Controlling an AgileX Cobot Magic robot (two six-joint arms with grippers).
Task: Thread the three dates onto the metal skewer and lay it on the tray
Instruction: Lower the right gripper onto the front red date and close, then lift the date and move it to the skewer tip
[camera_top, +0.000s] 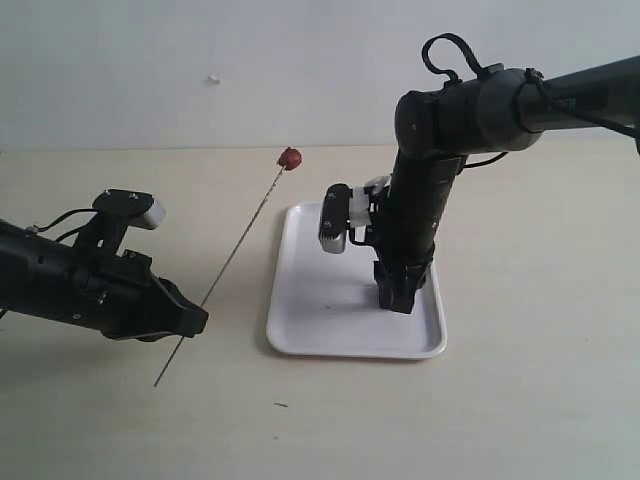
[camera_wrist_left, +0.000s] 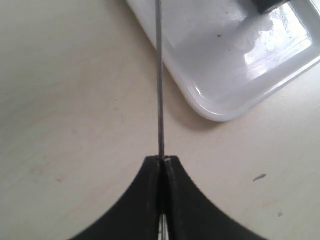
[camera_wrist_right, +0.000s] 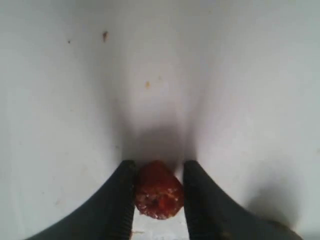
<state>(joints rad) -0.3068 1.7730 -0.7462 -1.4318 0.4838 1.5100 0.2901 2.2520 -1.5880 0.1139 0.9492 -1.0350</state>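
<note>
Widest of all: pale beige desk (camera_top: 540, 400), matte and smooth, dotted with a few tiny dark specks. Behind it, plain whitish wall (camera_top: 200, 70).

Next in bulk, two black arms built of rounded, jointed casings. Right arm (camera_top: 425, 190) standing near upright, right of centre, with cables looped at its elbow. Left arm (camera_top: 60, 280) lying low along the left side of the desk.

On the desk, right of centre, flat white tray (camera_top: 320, 335): glossy, rectangular, with rounded corners and a low raised rim. Light glaring off its glaze in the left wrist view; a few small brownish flecks on its floor.

Right pincer (camera_top: 397, 298) down inside the tray, near its right-hand side. Black tapered fingers (camera_wrist_right: 112, 205) closing on both flanks of the second date (camera_wrist_right: 159, 192), a roundish, wrinkled, glistening red-brown fruit resting on the tray's floor.

Left pincer (camera_top: 196, 320) pressed together on the metal skewer (camera_top: 240, 245), with smooth, curved black pads (camera_wrist_left: 135, 200) meeting and only the rod between them. Skewer very thin, straight and grey, gripped near its lower end, slanting up and to the right, just left of the tray. Lower tip poking out beneath the pincer; unclear whether touching the desk.

Smallest, at the skewer's raised tip: impaled date (camera_top: 290, 158), roundish and dark red, surface too small to read.
</note>
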